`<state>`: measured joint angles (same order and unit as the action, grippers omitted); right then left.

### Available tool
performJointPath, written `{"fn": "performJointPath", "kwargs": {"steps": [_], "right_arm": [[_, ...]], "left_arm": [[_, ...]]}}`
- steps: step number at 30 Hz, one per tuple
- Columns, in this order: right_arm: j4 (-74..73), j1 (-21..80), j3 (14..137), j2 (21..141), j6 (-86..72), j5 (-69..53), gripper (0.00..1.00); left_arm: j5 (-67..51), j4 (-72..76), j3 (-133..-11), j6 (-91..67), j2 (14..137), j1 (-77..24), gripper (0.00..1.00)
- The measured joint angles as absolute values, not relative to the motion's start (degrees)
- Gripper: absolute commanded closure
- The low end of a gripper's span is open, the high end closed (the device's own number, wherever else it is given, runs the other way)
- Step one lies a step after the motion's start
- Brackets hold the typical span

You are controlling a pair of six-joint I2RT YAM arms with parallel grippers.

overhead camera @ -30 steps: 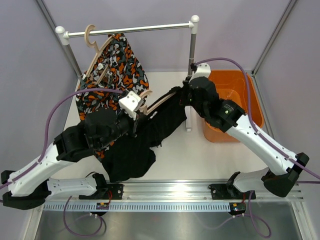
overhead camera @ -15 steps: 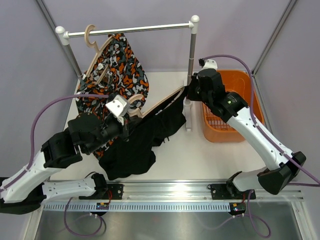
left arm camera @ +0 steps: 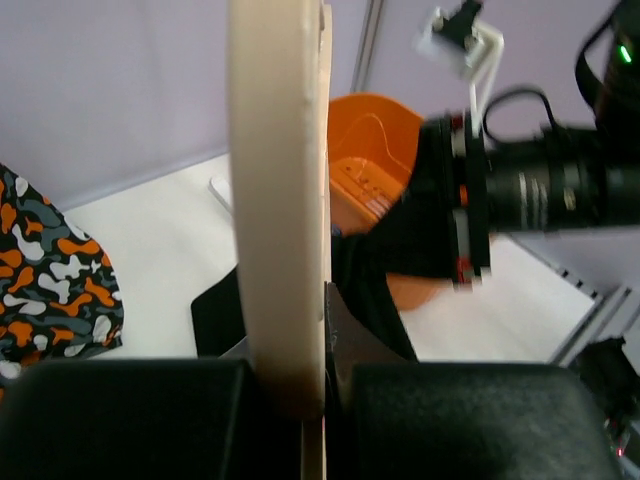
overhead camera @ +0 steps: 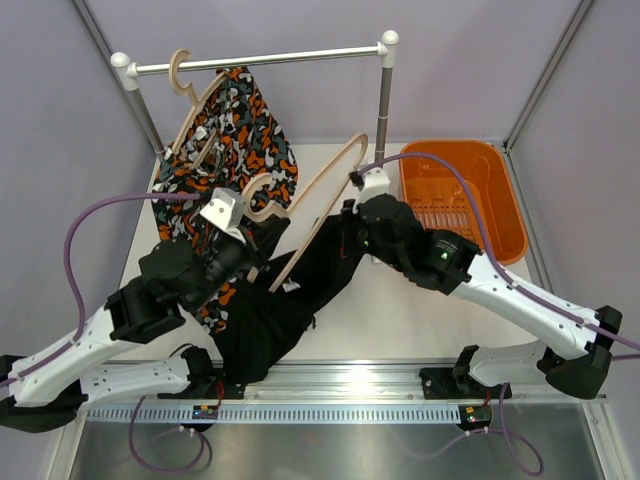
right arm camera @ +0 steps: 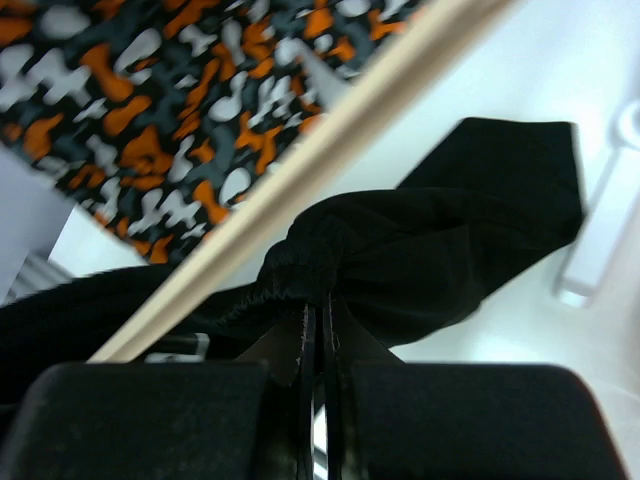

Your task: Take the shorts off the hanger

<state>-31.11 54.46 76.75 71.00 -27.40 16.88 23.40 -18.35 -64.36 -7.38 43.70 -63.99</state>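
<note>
I log left hand point(left arm camera: 300, 400) clamped on pale wooden hanger point(left arm camera: 275, 200), clear only from its wrist view. Right hand point(right arm camera: 320, 370) pinches plain black cloth shorts point(right arm camera: 430, 250).

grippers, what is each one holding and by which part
The left gripper clamps the wooden hanger by one arm; the right gripper pinches the black shorts at the bunched waistband.

Patterned shorts point(overhead camera: 240, 125) on the rail point(overhead camera: 270, 58) back left, plain shorts point(overhead camera: 265, 325) before them, basket point(overhead camera: 490, 190) right.
</note>
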Motion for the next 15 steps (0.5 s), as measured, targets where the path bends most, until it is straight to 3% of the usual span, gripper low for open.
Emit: {"fn": "performJointPath", "kwargs": {"steps": [5, 11, 15], "right_arm": [[-33.01, 63.48, 82.0, 75.61, -26.7, 20.99, 1.0], [-36.64, 64.14, 85.54, 76.51, -24.86, 26.0, 1.0], [-42.0, 64.07, 95.24, 76.86, -19.97, 34.13, 1.0]], "left_arm": [[26.44, -10.74, -64.4, -7.38, 47.51, -64.03, 1.0], [34.81, -9.32, -66.94, -4.82, 49.04, -64.03, 1.0], [39.59, -11.68, -69.91, -3.86, 48.29, -64.03, 1.0]]}}
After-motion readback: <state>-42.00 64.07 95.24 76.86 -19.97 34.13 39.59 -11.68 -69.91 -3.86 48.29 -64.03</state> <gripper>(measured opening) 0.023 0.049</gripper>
